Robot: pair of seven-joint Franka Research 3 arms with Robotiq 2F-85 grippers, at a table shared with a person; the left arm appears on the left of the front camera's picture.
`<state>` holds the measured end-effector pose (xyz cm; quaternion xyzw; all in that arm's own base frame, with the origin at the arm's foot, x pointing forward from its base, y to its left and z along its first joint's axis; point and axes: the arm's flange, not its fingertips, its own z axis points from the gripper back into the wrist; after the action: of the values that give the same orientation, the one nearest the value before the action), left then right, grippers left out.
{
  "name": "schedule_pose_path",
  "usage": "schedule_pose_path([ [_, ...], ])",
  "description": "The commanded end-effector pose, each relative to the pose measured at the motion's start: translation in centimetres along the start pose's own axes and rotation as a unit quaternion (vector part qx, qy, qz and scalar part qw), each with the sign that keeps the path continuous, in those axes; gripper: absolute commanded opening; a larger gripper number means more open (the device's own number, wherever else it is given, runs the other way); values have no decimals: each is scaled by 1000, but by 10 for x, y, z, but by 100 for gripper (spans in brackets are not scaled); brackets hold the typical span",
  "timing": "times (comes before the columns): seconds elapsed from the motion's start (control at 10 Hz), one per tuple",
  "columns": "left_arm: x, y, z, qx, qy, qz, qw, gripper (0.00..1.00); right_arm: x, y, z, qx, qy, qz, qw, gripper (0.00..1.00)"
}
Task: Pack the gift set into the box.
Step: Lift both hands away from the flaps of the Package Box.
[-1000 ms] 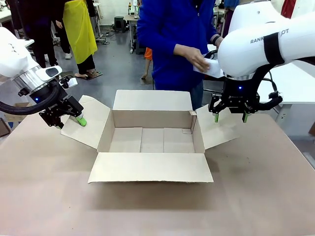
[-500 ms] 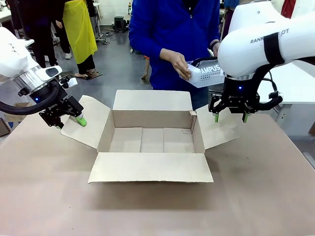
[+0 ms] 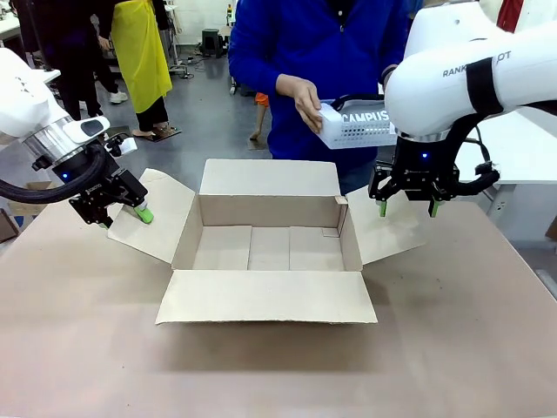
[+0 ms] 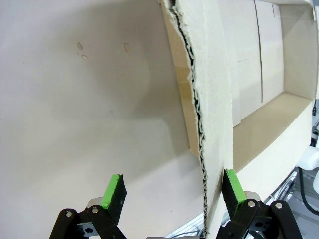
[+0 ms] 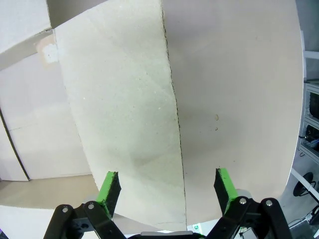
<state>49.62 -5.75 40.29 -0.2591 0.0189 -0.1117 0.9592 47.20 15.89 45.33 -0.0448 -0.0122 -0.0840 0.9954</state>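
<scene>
The box [image 3: 266, 211], a large brown carton, lies open at the table's middle with all four flaps spread. Behind it a person in blue holds the gift set [image 3: 364, 127], a flat package lettered "CAMPUS", in the air above the box's far right corner. My left gripper [image 3: 122, 209] is open and straddles the edge of the left flap [image 4: 212, 99], which runs between its green fingers [image 4: 113, 185]. My right gripper [image 3: 407, 207] is open over the right flap [image 5: 124, 99], whose edge passes between its fingers [image 5: 223, 183].
The brown table top [image 3: 278, 366] stretches bare in front of the box. People stand on the floor at the far left behind the table. The right arm's white link [image 3: 470, 78] partly covers the package's right end.
The person has brought the package out, raised it and turned it so its lettering faces me, nearer the box. Neither arm has moved.
</scene>
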Motion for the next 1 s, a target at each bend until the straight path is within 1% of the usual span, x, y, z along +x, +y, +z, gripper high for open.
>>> schedule_pose_path([
  [0.0, -2, -1, 2, 6, 0, 4, 1000, 100, 1, -1, 3, -7, -3, 1, 1000, 100],
  [0.9, -2, -1, 2, 6, 0, 4, 1000, 100, 1, -1, 3, -7, -3, 1, 1000, 100],
])
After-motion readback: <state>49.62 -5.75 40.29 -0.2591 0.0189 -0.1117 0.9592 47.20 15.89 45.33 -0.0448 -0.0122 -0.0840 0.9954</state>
